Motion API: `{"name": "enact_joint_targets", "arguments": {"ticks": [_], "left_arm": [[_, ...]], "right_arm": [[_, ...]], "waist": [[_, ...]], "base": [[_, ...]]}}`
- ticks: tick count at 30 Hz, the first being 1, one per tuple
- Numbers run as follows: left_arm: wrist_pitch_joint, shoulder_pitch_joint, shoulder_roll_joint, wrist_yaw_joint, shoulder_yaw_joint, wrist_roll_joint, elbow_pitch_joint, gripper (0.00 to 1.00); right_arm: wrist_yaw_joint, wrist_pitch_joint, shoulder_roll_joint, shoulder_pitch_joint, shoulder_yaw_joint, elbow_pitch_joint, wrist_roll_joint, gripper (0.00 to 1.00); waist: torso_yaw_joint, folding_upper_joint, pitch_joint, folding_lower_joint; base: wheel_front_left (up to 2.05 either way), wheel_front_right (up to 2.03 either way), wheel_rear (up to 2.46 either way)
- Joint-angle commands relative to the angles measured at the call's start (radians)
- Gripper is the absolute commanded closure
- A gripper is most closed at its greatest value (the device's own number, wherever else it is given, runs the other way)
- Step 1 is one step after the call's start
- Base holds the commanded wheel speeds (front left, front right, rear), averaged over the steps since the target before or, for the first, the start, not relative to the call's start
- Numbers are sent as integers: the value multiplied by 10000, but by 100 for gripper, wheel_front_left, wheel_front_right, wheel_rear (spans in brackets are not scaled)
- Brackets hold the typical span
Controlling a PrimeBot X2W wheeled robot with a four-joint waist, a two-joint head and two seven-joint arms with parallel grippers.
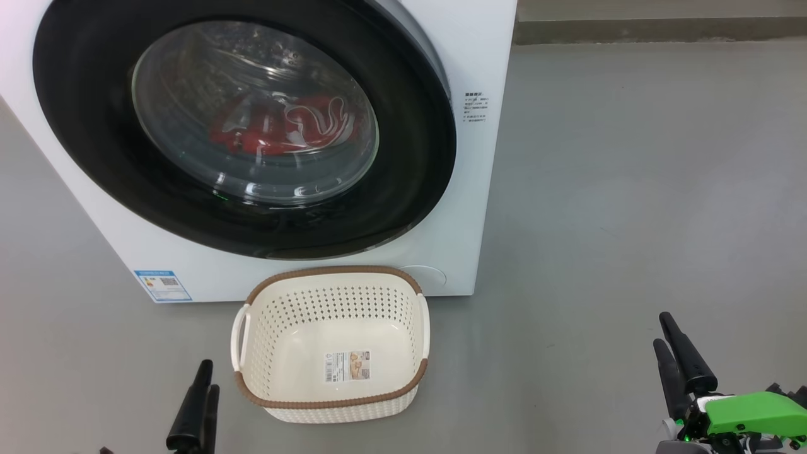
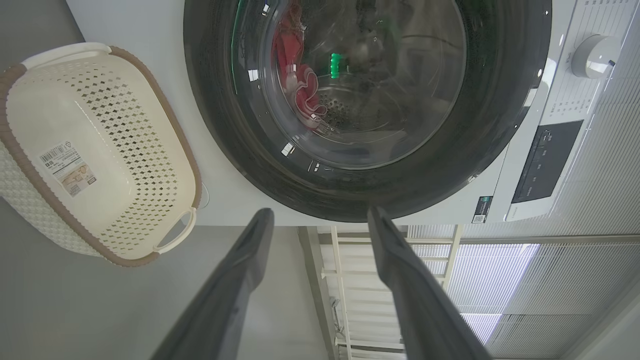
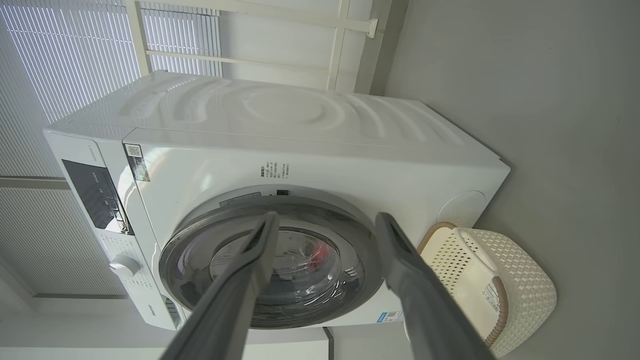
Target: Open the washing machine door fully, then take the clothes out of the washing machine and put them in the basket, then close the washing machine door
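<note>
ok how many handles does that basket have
2. The basket has a left handle and a right handle, white loops on opposite sides, level with its brown rim. The whole rim is visible, so none seem hidden.

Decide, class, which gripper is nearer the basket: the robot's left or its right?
Left. The left gripper sits close by, just off the left side of the basket, not touching it; the right gripper is far off to the basket's right.

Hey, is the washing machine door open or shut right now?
Slightly open. The door stands slightly off the washing machine, and the red clothes lie behind its glass.
</note>
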Motion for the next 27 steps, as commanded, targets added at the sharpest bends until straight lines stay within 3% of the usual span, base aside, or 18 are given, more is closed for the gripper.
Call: {"name": "enact_joint_targets", "arguments": {"ticks": [1, 27], "left_arm": [[-103, -210, 158, -13, 27, 253, -360, 0], [-865, -93, 192, -28, -184, 3153, -868, 0]], "right_arm": [[14, -82, -194, -151, 85, -336, -191, 0], [31, -950, -1051, -95, 1163, -458, -2169, 0]], "waist": [[1, -1, 3, -2], [32, -1, 33, -2]], "base": [[0, 0, 0], [0, 0, 0]]}}
